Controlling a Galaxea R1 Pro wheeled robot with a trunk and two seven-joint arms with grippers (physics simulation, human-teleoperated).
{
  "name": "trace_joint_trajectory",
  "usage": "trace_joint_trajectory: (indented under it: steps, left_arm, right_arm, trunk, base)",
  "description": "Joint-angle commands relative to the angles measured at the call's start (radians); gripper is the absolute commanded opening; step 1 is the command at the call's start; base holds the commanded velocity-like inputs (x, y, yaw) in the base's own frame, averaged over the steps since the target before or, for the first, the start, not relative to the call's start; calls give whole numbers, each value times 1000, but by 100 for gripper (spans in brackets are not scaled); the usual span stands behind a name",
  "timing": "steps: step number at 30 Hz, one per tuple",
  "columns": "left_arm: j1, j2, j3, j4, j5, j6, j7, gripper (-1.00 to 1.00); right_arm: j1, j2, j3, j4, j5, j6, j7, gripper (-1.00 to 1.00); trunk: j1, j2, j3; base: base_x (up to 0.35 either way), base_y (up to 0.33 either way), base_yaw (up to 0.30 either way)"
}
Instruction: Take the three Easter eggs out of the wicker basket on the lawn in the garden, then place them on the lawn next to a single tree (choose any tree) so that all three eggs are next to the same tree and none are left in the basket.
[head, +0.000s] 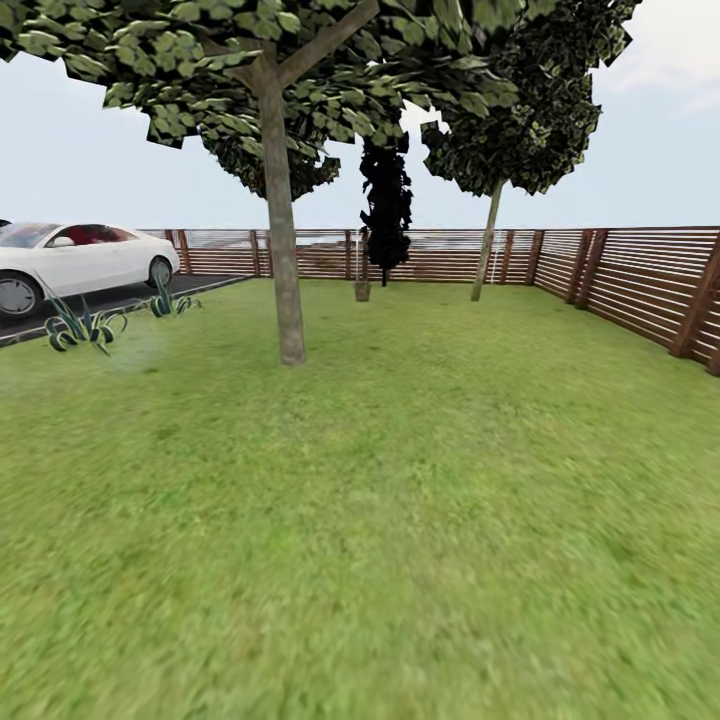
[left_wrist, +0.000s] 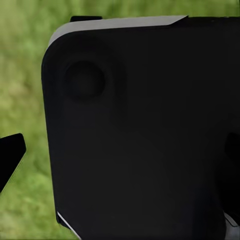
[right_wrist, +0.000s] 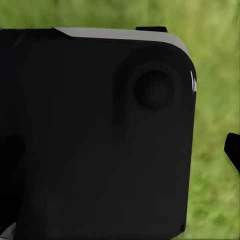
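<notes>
The lawn (head: 400, 520) spreads out wide and green ahead of me. A tree (head: 283, 250) with a pale bare trunk and leafy crown stands left of centre at mid distance. A second such tree (head: 487, 245) leans near the back fence. Far off, beside a black columnar tree (head: 386, 210), a small brown bucket-shaped thing (head: 362, 291) sits on the grass; it looks like the wicker basket. The eggs are hidden or too small to make out. One dark fingertip (left_wrist: 11, 152) of my left gripper and one fingertip (right_wrist: 233, 150) of my right gripper show over blurred grass.
A brown slatted fence (head: 640, 285) closes the back and right sides. A white car (head: 70, 260) is parked on the dark driveway (head: 110, 298) at left, edged by spiky plants (head: 82, 325). A black body panel (left_wrist: 145, 130) and its twin (right_wrist: 95, 135) block both wrist views.
</notes>
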Motion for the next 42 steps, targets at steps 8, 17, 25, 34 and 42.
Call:
trace_joint_trajectory:
  steps: [8,17,25,34,42]
  left_arm:
    - [0,0,1,-1,0,1,0,100]
    - [0,0,1,-1,0,1,3,100]
    - [0,0,1,-2,0,1,3,100]
    - [0,0,1,-1,0,1,3,100]
    - [0,0,1,-1,0,1,3,100]
  right_arm:
    - [-1,0,0,1,-2,-4,1,100]
    - [-1,0,0,1,-2,-4,1,100]
    - [0,0,0,1,-2,-3,1,100]
    - [-1,0,0,1,-2,-4,1,100]
    - [0,0,0,1,-2,-4,1,100]
  trunk:
    - [1,0,-1]
    - [1,0,-1]
    - [1,0,-1]
    - [1,0,-1]
    - [1,0,-1]
  base:
    - [323,9,0]
    - [333,1,0]
    - [333,0,0]
    - [333,0,0]
    - [333,0,0]
